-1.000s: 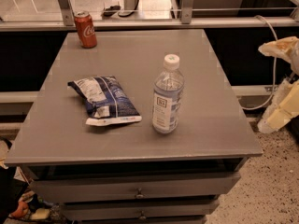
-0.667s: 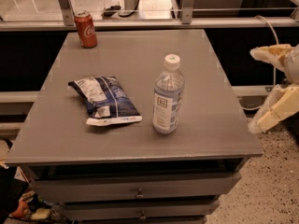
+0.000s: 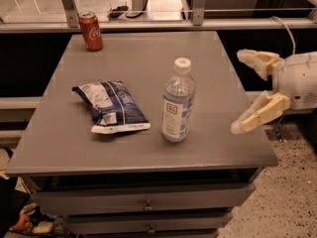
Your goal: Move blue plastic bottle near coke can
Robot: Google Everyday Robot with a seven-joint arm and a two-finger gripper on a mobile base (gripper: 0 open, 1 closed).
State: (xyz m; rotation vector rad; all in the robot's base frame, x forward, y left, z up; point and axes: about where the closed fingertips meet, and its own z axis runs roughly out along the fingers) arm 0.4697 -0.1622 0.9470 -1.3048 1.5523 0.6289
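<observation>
The blue plastic bottle (image 3: pixel 177 102) stands upright near the middle front of the grey table (image 3: pixel 148 48), with a white cap and a white-blue label. The coke can (image 3: pixel 91 30) stands upright at the table's far left corner, well apart from the bottle. My gripper (image 3: pixel 243 90) is open and empty, hovering over the table's right edge to the right of the bottle, its two pale fingers (image 3: pixel 257 114) spread wide and pointing left towards it.
A blue-and-white snack bag (image 3: pixel 112 107) lies flat to the left of the bottle. A metal rail (image 3: pixel 148 26) and posts run behind the table. Drawers (image 3: pixel 146 204) sit below the tabletop. Speckled floor lies to the right.
My gripper has moved left from beyond the table's right side to over its right edge, closer to the bottle. The bottle, can and bag have not moved.
</observation>
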